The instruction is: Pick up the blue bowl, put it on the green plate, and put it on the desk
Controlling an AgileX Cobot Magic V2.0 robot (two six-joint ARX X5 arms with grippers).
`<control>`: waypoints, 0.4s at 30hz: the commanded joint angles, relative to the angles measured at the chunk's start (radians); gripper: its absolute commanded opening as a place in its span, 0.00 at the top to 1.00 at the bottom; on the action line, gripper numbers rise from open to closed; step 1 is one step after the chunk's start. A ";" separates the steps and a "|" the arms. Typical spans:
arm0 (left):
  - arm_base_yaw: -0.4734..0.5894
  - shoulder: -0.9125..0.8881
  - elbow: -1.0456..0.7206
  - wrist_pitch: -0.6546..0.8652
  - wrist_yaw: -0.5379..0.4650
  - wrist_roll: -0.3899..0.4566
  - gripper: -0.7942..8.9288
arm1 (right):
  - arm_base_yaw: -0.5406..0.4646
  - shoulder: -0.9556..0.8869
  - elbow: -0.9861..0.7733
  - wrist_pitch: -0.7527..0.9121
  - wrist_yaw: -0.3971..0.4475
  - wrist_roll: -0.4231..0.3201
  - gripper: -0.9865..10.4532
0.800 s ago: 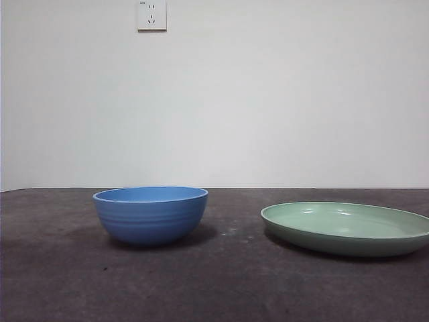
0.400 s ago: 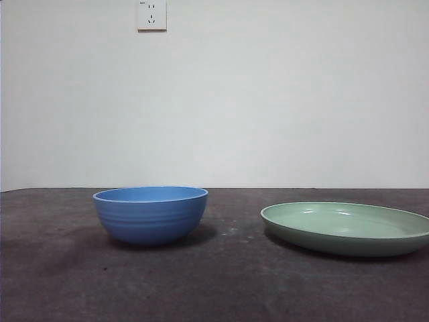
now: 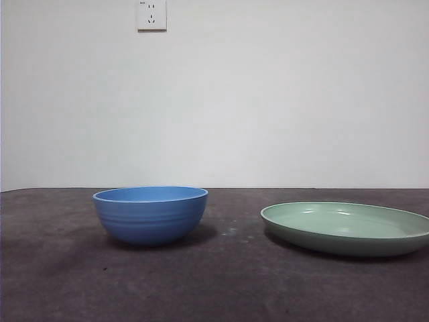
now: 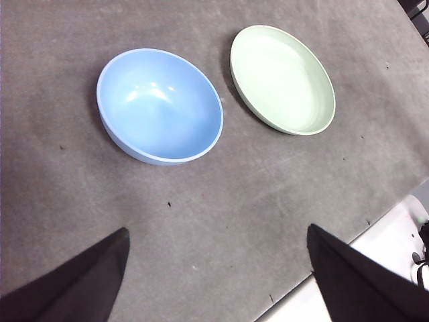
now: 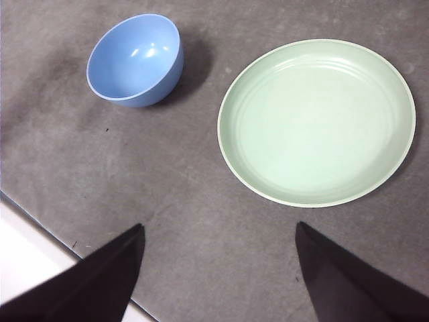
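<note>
In the front view the bowl (image 3: 150,215) stands upright on the desk (image 3: 214,282) at the left, empty, its ridged outside facing the camera. To its right, well apart with bare desk between them, the plate (image 3: 346,229) lies flat on the desk, also empty, its far edge cut off by the picture's right side. High on the pale wall behind, above the bowl, sits a white socket (image 3: 151,15). No arm shows in this view. The left gripper (image 4: 218,275) hangs above the desk with its jaws spread wide and nothing between them; the bowl (image 4: 159,105) and plate (image 4: 282,78) lie beyond it, side by side and not touching. The right gripper (image 5: 220,272) likewise hangs high with jaws wide and empty, the plate (image 5: 316,121) nearer to it than the bowl (image 5: 135,60).
</note>
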 commanded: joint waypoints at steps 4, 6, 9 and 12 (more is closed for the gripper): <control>-0.019 0.069 0.043 0.040 -0.002 -0.064 0.48 | 0.004 0.007 0.020 0.018 -0.002 0.012 0.60; -0.037 0.106 0.064 0.069 -0.015 -0.078 0.48 | 0.004 0.007 0.020 0.019 -0.002 0.017 0.60; -0.073 0.177 0.107 0.092 -0.065 -0.094 0.48 | 0.004 0.007 0.020 0.019 -0.002 0.021 0.60; -0.122 0.275 0.164 0.104 -0.154 -0.097 0.48 | 0.004 0.007 0.020 0.019 -0.002 0.021 0.60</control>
